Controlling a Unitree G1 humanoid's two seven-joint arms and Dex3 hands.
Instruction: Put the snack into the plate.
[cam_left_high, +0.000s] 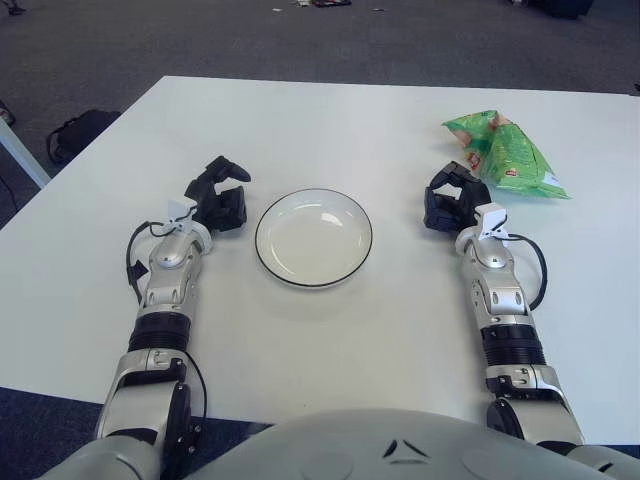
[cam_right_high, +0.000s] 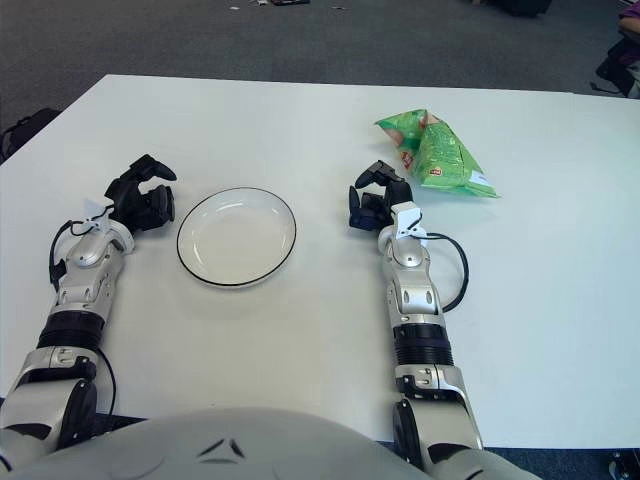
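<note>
Both arms are wearing silver-grey metallic shells over the forearms, broken by black ribbed rings near the elbows. The left hand (cam_left_high: 218, 195) and right hand (cam_left_high: 450, 198) are showing as black, each built of 3 chunky fingers. A white tab is sticking out at each wrist. A thin black cable is looping along the outer side of each forearm. A rounded grey torso cover (cam_left_high: 400, 450), marked with small dark triangles, is filling the bottom edge.
</note>
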